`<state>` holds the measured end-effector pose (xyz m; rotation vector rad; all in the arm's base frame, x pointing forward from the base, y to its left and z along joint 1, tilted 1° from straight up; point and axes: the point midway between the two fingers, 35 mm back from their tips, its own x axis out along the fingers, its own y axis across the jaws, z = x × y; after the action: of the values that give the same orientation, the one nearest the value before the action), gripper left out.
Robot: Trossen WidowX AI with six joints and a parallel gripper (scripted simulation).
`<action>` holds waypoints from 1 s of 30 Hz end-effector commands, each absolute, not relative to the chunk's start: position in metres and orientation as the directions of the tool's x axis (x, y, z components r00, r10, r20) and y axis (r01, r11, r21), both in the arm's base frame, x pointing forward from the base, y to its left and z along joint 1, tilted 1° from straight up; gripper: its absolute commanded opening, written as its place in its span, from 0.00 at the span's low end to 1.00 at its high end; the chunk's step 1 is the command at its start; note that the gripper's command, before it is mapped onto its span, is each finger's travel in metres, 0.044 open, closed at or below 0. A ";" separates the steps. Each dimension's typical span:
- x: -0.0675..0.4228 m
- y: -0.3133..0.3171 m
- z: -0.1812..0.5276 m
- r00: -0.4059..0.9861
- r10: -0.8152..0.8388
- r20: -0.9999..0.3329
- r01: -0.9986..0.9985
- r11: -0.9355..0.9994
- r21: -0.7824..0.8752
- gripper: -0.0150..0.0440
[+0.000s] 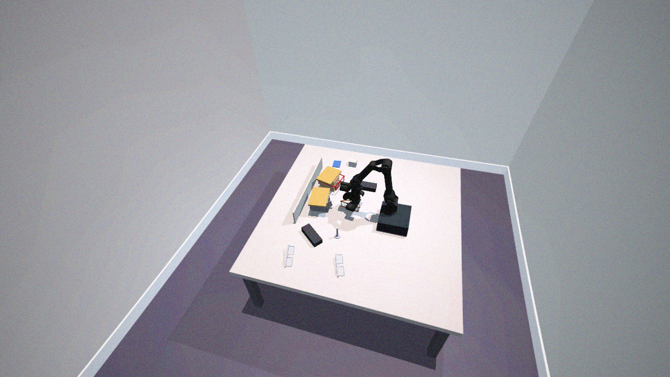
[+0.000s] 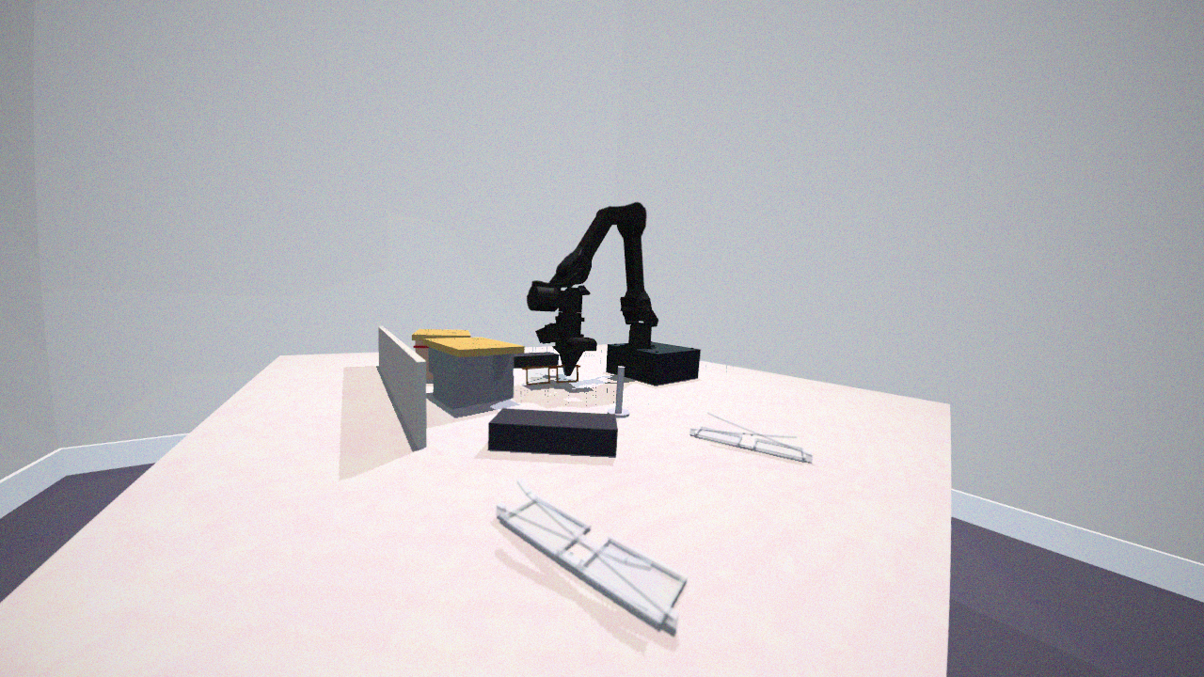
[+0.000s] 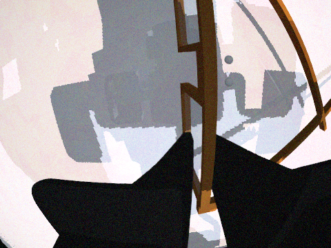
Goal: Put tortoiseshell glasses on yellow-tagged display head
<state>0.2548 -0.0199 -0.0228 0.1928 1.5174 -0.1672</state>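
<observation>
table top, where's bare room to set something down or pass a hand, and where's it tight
Free: the wide stretch of table beyond the robot base, and the near strip between the two grey glasses. Crowded: around the claw, shut on the tortoiseshell glasses, hemmed by the yellow-topped blocks, grey panel, black box and post.
</observation>
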 end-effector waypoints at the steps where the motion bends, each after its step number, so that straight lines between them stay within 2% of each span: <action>1: 0.255 -0.020 -0.023 0.047 0.010 -0.999 0.229 0.973 0.020 0.27; 9: 0.256 -0.020 -0.016 0.048 0.009 -0.999 0.229 0.973 0.020 0.25; 24: 0.255 -0.021 0.078 0.049 0.006 -0.999 0.226 0.974 0.017 0.25; 30: 0.256 -0.019 0.082 0.049 0.006 -0.999 0.216 0.976 0.016 0.25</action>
<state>0.2556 -0.0195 0.0774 0.1900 1.5209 -0.1662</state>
